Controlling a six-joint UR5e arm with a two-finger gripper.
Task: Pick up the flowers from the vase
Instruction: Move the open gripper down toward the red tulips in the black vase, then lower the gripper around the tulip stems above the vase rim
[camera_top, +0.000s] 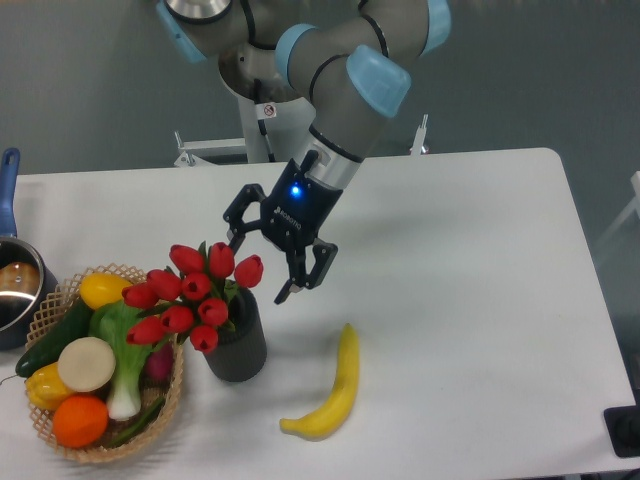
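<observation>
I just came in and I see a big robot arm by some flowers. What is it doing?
The robot arm is reaching for the red flowers standing in the dark vase. Its tool is open and hangs just to the right of the top blooms, not gripping them yet. The flowers are still in the vase. A banana lies on the table, and a basket of vegetables and fruit sits left of the vase.
</observation>
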